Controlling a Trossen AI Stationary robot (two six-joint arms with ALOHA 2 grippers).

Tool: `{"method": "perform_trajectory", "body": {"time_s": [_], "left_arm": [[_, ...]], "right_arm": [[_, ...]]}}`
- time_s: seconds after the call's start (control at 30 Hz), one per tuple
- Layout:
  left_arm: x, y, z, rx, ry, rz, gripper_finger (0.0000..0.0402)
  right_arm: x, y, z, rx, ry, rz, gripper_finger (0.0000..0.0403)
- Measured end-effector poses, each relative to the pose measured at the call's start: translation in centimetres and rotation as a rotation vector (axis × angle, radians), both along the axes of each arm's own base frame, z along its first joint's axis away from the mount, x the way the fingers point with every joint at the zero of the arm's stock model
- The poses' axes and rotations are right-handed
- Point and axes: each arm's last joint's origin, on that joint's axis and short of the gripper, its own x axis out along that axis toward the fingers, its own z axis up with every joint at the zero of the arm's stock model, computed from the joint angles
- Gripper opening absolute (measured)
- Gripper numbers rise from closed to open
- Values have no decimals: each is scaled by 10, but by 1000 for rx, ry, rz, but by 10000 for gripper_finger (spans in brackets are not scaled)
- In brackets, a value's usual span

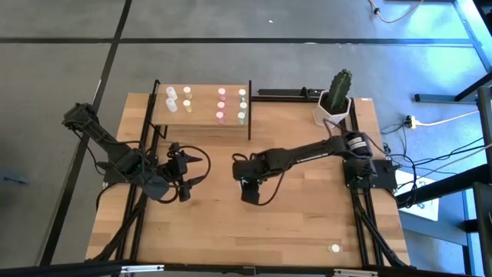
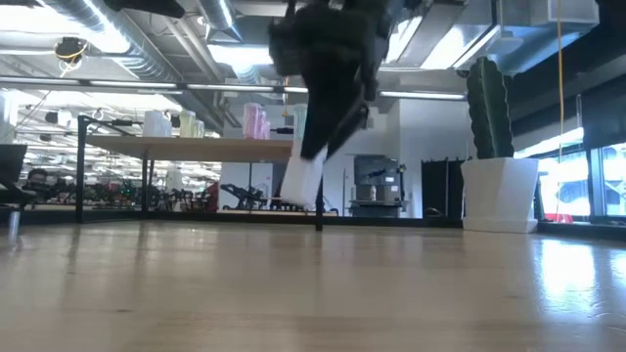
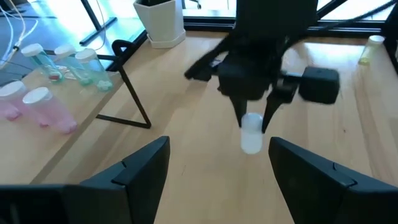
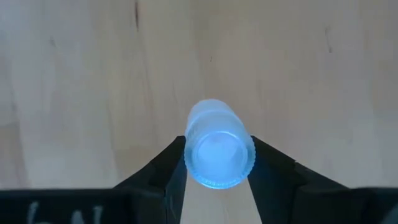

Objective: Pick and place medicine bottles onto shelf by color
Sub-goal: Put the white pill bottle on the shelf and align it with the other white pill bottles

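Note:
My right gripper [image 1: 250, 191] is over the middle of the table, shut on a white bottle [image 3: 251, 132], which also shows in the low view [image 2: 304, 181] and the right wrist view [image 4: 217, 143]. My left gripper [image 1: 201, 169] is open and empty to the left of it, fingers [image 3: 140, 168] pointing toward the right arm. The shelf [image 1: 201, 123] stands at the far edge. It bears white, pale yellow, pink and pale green bottles [image 1: 221, 105] upright in columns. One pale yellow bottle [image 1: 334, 248] is on the table near the front right. My right gripper pinches the white bottle at its capped top end [image 4: 219, 155] between its two fingers. The fingers [image 3: 272, 109] come from above, pointing down. The bottle hangs below the fingers, slightly tilted, lifted clear of the table.
A white pot with a green cactus [image 1: 337, 96] stands at the far right corner. Black frame rails [image 1: 361, 208] run along the table's left and right sides. Bare wood lies between the grippers and the front edge.

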Motion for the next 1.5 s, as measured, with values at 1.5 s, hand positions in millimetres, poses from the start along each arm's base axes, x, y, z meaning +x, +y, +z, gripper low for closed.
{"method": "perform_trajectory", "body": {"time_s": [1.5], "left_arm": [[0, -4, -2, -73, 48, -91, 267]], "right_arm": [[7, 2, 11, 48, 102, -16, 196]]}}
